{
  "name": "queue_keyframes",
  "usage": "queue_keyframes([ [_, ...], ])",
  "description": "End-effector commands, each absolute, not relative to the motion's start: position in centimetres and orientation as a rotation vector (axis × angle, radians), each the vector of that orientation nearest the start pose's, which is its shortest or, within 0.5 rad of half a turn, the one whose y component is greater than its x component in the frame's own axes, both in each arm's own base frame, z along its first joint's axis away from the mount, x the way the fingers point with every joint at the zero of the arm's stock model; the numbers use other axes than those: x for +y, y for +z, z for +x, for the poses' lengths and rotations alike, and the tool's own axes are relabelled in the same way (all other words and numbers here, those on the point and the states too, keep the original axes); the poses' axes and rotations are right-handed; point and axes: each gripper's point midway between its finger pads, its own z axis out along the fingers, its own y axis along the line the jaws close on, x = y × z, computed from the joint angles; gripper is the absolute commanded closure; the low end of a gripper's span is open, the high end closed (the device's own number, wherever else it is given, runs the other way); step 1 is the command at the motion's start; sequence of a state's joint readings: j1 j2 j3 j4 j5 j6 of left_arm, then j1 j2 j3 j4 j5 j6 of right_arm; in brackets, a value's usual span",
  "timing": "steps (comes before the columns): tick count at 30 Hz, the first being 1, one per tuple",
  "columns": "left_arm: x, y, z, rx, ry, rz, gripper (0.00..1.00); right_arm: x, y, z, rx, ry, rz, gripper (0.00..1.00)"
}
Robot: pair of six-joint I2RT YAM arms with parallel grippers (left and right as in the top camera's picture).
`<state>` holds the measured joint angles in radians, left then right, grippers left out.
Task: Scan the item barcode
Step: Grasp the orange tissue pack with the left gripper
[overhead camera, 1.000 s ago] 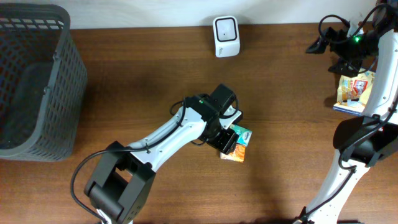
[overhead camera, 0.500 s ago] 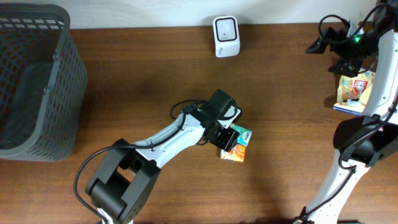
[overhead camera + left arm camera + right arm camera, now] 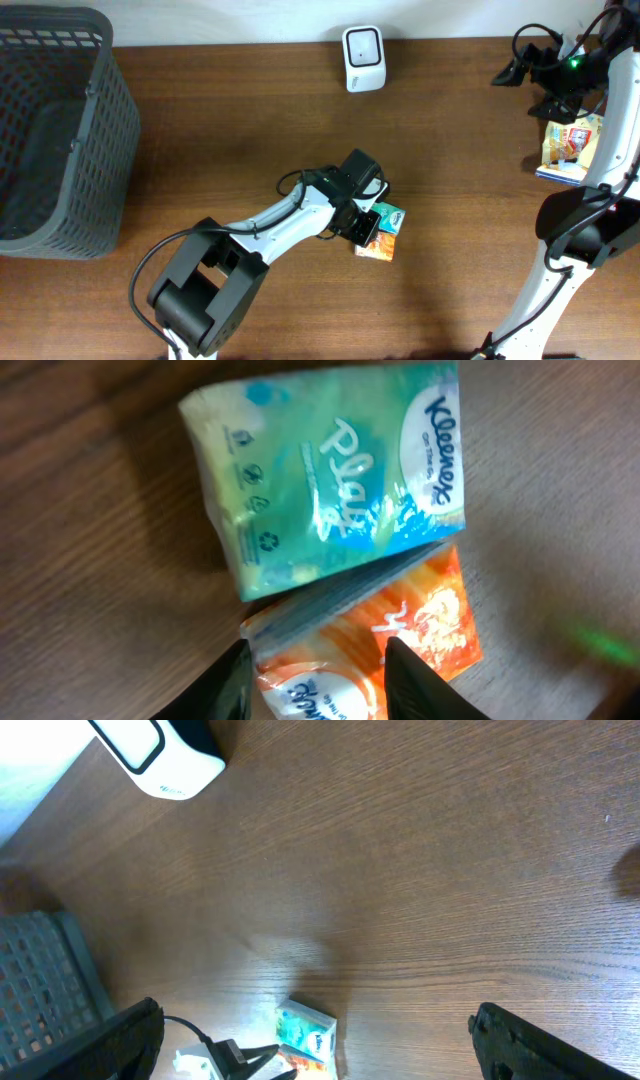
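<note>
The green Kleenex pack (image 3: 330,480) and the orange pack (image 3: 400,630) lie touching on the desk (image 3: 200,150), nearer the robot than the white scanner (image 3: 362,57). The left gripper (image 3: 315,680) straddles the orange pack's end; I cannot tell whether it clenches it. The right gripper (image 3: 315,1015) hangs wide apart, released, well right of the scanner.

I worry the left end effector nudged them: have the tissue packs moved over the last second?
No. The tissue packs lie in the same spot, at the same offset below the white scanner in the overhead view.
</note>
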<state>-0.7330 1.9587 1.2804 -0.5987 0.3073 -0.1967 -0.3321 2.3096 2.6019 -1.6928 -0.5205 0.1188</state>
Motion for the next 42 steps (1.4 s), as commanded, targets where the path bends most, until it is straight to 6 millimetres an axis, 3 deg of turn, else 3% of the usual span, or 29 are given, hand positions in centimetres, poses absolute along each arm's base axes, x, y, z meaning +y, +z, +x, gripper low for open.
queue_keyframes([
  [1, -31.9, 1.9, 26.5, 2.868, -0.642, 0.861, 0.64, -6.6, 22.4, 45.6, 2.765, 0.701, 0.534, 0.02],
  [9, -31.9, 1.9, 26.4, 2.872, -0.644, 0.860, 0.89, -6.6, 22.4, 45.6, 2.764, 0.700, 0.534, 0.02],
  [14, -31.8, 1.9, 26.4, 2.873, -0.644, 0.859, 1.00, -6.6, 22.4, 45.6, 2.764, 0.701, 0.534, 0.02],
  [16, -31.9, 1.9, 26.3, 2.882, -0.648, 0.840, 0.98, -6.6, 22.4, 45.6, 2.764, 0.701, 0.535, 0.02],
  [17, -32.0, 2.0, 26.2, 2.884, -0.665, 0.843, 0.79, -6.6, 22.4, 45.6, 2.764, 0.700, 0.534, 0.02],
  [18, -32.2, 2.2, 25.9, 2.888, -0.697, 0.849, 0.30, -6.6, 22.4, 45.6, 2.765, 0.700, 0.534, 0.01],
  [19, -32.5, 2.3, 25.5, 2.890, -0.737, 0.856, 0.00, -6.6, 22.4, 45.6, 2.764, 0.701, 0.534, 0.02],
  [24, -33.3, 3.5, 25.3, 2.861, -0.805, 0.925, 0.01, -6.6, 22.4, 45.6, 2.764, 0.701, 0.534, 0.02],
  [28, -33.2, 5.7, 26.5, 2.742, -0.698, 1.156, 0.02, -6.6, 22.4, 45.6, 2.764, 0.701, 0.533, 0.02],
  [31, -32.9, 6.8, 27.1, 2.618, -0.598, 1.360, 0.10, -6.6, 22.4, 45.6, 2.764, 0.701, 0.534, 0.02],
  [38, -34.3, 6.5, 25.7, 2.481, -0.587, 1.561, 0.34, -6.6, 22.4, 45.6, 2.764, 0.701, 0.533, 0.02],
  [42, -34.9, 4.7, 25.7, 2.453, -0.451, 1.615, 0.30, -6.6, 22.4, 45.6, 2.764, 0.701, 0.534, 0.02],
])
